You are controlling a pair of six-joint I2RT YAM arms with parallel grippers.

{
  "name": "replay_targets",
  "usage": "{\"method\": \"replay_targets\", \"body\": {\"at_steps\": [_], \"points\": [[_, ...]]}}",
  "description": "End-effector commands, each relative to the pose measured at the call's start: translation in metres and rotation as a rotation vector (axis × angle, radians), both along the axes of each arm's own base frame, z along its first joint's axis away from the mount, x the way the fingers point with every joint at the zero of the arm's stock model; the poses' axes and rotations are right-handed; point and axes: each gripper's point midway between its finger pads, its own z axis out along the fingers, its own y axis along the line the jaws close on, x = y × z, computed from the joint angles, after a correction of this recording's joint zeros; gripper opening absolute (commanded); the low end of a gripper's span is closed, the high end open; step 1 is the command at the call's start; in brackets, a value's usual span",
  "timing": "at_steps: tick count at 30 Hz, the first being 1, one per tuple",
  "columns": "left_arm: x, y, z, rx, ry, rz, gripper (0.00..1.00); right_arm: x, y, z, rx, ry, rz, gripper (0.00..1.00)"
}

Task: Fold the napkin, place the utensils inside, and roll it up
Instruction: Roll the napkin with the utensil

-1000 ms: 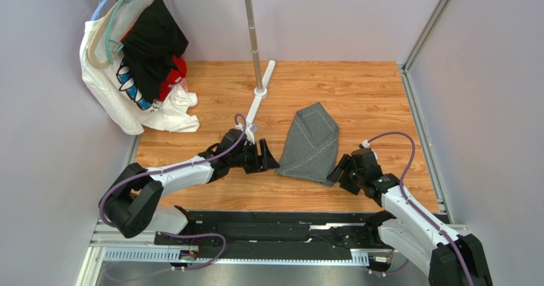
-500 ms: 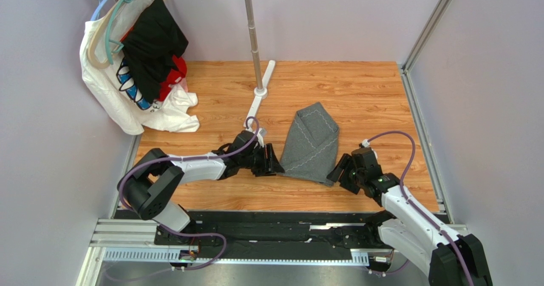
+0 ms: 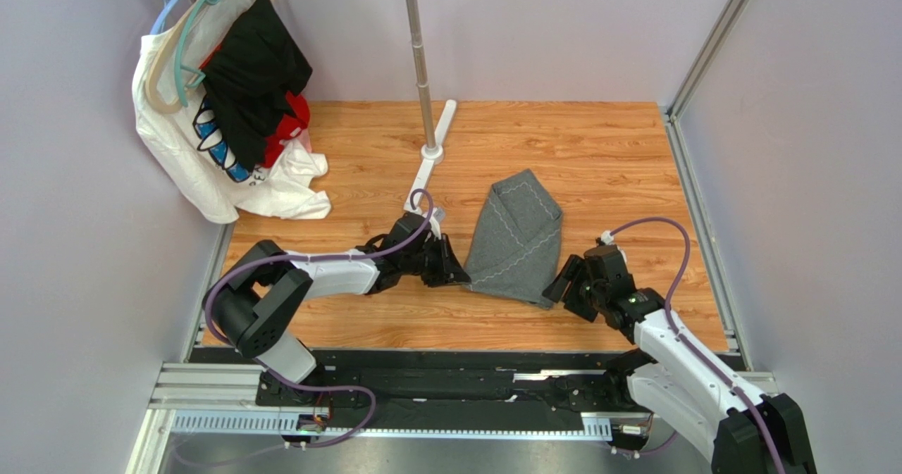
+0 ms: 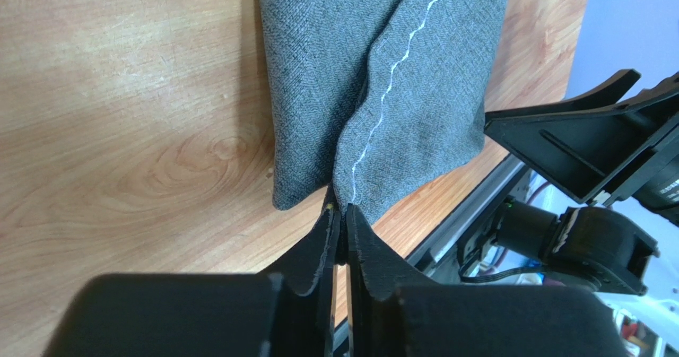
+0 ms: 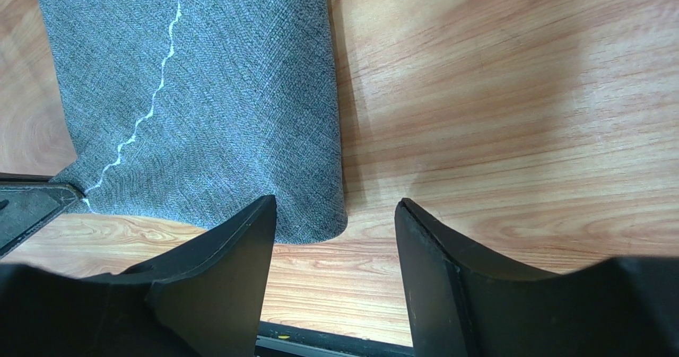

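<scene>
The dark grey napkin lies folded and bunched on the wooden table, its pale stitched line showing. My left gripper sits at the napkin's near left corner, with its jaws pinched together on the stitched edge. At the near right corner my right gripper stands open. Its fingers straddle the cloth's corner, holding nothing. The utensils are out of view.
White, black and red clothes on hangers pile up at the back left. A metal pole on a white base stands behind the napkin. Walls close both sides. A black rail runs along the near edge.
My left gripper slid right to the napkin's corner and its jaws came together on the edge. The right arm and the napkin stayed where they were.
</scene>
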Motion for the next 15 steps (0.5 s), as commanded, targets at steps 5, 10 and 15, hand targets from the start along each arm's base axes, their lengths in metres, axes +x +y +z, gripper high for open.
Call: {"method": "replay_targets", "body": {"at_steps": [5, 10, 15], "points": [[0.016, -0.018, 0.038, -0.058, -0.114, -0.053, 0.00, 0.010, 0.002, 0.016, 0.002, -0.060, 0.008, 0.60], [0.026, -0.018, 0.053, -0.026, -0.231, -0.096, 0.00, 0.010, 0.001, 0.019, -0.004, -0.067, 0.007, 0.60], [0.034, -0.016, 0.053, 0.038, -0.330, -0.162, 0.00, 0.010, 0.001, 0.018, -0.003, -0.063, 0.009, 0.60]]}}
